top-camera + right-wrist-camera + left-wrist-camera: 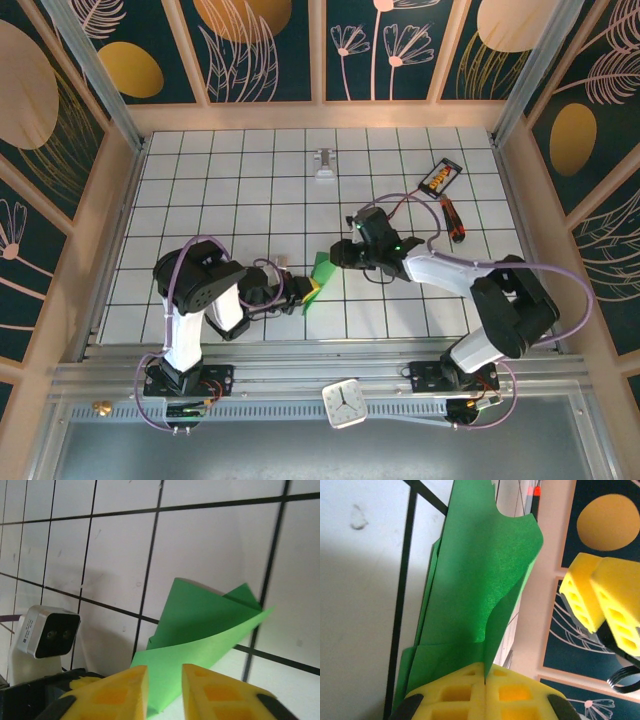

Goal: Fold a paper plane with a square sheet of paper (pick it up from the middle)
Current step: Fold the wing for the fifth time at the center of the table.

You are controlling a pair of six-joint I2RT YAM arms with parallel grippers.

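The left wrist view is showing the left gripper point(485, 679) pinching the folded green paper point(480, 580) tight. The right wrist view is showing the right gripper point(164, 680) straddling its edge, jaws parted. From above, the paper is standing well left of the red-handled screwdriver point(455, 220), with the right gripper between them.

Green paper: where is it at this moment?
In the top view the green paper sits at the near centre of the table, between the grippers: the left gripper pinches it from the left, and the right gripper, open, straddles its edge on the right.
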